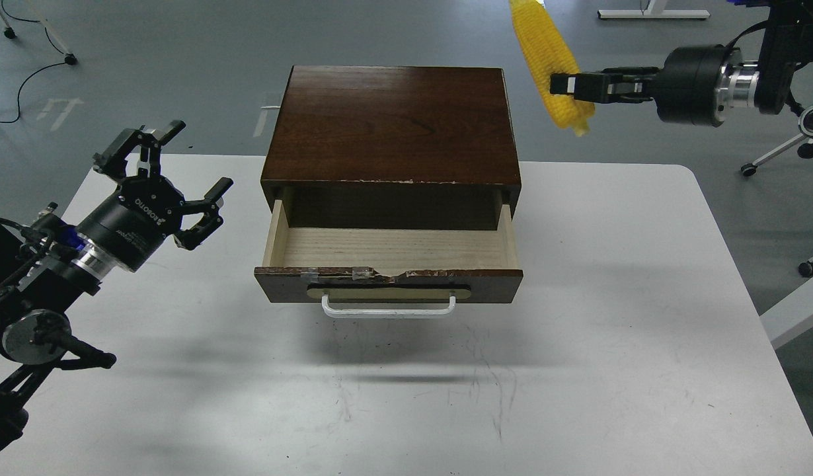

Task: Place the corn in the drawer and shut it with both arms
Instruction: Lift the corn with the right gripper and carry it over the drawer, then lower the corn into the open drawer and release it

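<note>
Holding the corn (549, 63) in the air at the far right while the drawer (388, 268) stands pulled out.

Nearest, the white table (611, 344) shows bare scuffed surface in front of the drawer's dark brown front, whose white bar handle (388, 309) sits on a tan oval plate under a chipped, taped top edge; the pale wood interior holds nothing visible. At the near left, the left gripper (172, 172) hovers above the table just beside the drawer, fingers spread wide and holding nothing. Behind the drawer, the dark brown cabinet (393, 122) stands on the table. Farthest, up and to the right of the cabinet, the right gripper (562, 84) reaches in sideways with its fingers clamped on the lower part of the yellow cob, which hangs tilted over the grey floor (182, 39), its upper end cut off by the view's top edge.
</note>
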You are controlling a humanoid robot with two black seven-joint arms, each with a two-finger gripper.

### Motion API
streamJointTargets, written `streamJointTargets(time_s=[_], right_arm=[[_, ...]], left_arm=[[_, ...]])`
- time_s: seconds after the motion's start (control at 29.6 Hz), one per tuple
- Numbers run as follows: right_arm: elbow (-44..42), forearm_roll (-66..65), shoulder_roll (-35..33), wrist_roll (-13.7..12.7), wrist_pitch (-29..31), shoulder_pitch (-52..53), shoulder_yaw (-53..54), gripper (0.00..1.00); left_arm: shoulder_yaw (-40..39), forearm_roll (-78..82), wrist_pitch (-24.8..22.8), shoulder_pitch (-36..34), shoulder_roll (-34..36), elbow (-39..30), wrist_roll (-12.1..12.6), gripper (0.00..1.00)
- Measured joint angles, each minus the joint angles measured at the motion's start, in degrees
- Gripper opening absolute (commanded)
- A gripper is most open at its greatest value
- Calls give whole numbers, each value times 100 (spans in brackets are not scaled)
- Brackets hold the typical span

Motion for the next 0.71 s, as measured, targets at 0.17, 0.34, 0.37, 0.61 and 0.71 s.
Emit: streamJointTargets(time_s=[0.17, 0.34, 0.37, 0.61, 0.71], right_arm=[[367, -275, 633, 0, -114, 369, -448, 11], [359, -822, 1394, 0, -677, 404, -1030, 12], [341, -854, 1535, 1, -779, 405, -1158, 12], [-32, -888, 2430, 1, -1209, 397, -1798, 14], [-296, -873, 2811, 0, -1363, 323, -2032, 21]], left_arm=[[-2, 0, 0, -2, -5, -5, 0, 100], [-25, 0, 0, -2, 35, -20, 0, 100], [-27, 0, 0, -1, 54, -27, 0, 100], [-47, -2, 0, 8, 118, -53, -1, 100], [-47, -5, 0, 10, 130, -53, -7, 100]])
